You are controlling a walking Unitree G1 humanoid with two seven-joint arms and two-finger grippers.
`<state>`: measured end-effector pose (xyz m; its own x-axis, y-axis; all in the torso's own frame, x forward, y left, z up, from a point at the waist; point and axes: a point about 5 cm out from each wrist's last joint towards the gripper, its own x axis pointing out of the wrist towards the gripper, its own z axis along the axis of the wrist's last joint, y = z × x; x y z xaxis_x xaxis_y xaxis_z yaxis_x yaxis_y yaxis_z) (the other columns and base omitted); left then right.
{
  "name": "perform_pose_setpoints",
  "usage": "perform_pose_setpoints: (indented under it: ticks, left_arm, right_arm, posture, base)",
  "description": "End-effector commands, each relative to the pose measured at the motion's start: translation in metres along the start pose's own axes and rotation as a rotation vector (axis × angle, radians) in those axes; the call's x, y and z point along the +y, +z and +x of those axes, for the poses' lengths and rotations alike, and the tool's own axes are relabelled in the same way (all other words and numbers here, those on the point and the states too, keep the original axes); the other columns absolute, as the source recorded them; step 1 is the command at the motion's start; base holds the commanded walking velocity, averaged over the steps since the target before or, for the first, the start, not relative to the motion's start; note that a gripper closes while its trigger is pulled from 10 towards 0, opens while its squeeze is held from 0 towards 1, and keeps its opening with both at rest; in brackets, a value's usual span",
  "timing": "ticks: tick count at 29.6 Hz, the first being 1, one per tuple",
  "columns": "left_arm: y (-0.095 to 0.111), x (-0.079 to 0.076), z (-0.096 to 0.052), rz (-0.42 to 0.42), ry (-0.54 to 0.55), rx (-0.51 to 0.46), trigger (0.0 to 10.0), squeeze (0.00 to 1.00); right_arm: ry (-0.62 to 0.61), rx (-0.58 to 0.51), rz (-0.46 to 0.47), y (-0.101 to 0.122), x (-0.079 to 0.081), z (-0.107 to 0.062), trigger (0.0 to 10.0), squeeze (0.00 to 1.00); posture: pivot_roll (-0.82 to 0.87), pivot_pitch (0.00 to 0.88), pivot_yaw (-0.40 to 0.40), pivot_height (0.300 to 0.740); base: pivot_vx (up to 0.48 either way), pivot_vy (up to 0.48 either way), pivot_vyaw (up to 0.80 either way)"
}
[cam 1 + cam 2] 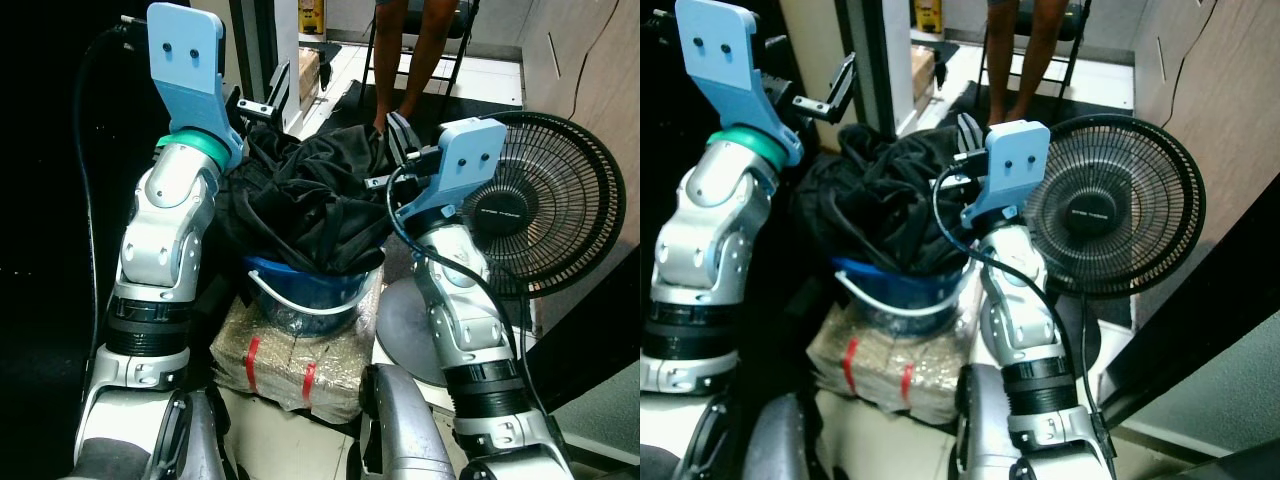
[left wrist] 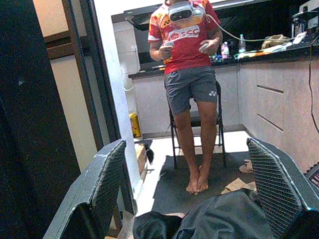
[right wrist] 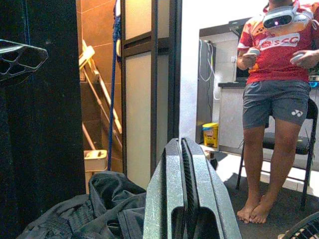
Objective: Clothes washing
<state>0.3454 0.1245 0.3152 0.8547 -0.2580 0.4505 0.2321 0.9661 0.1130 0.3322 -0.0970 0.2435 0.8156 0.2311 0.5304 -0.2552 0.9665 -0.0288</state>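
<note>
On the tiled floor (image 1: 290, 435) sit a wrapped bundle (image 1: 295, 362) and a fan (image 1: 545, 205).

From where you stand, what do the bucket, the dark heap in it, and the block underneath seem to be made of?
The bucket looks like blue plastic, smooth and slightly glossy, with a white handle. The heap seems to be black cloth, soft and matte, judging by its folds and drape. The block looks like a tan, grainy bundle wrapped in clear film with red tape bands; what fills it I cannot tell.

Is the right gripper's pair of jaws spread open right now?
No, in the right wrist view the right gripper has its jaws pressed flat together above the black clothes.
</note>
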Motion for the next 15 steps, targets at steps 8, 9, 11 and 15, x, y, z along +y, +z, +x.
perform_pose_setpoints:
  ticks: [8,9,11,15]
  left_arm:
    - [-0.153,-0.014,-0.1,0.258,-0.249,0.643,10.0,0.0]
    - [-0.153,-0.014,-0.1,0.258,-0.249,0.643,10.0,0.0]
    - [-0.158,-0.015,-0.106,0.266,-0.252,0.642,10.0,0.0]
    - [-0.155,-0.015,-0.103,0.255,-0.242,0.63,10.0,0.0]
  right_arm:
    - [0.007,0.189,-0.07,-0.04,-0.007,-0.018,10.0,0.0]
    - [0.007,0.189,-0.07,-0.04,-0.007,-0.018,10.0,0.0]
    - [0.004,0.206,-0.079,-0.044,-0.009,-0.02,10.0,0.0]
    - [0.004,0.212,-0.08,-0.045,-0.009,-0.021,10.0,0.0]
  posture:
    - [-0.02,0.022,0.036,0.48]
    - [-0.02,0.022,0.036,0.48]
    - [-0.02,0.019,0.035,0.48]
    - [-0.02,0.019,0.034,0.48]
  base:
    - [0.0,0.0,0.0]
    - [0.0,0.0,0.0]
    - [0.0,0.0,0.0]
    - [0.0,0.0,0.0]
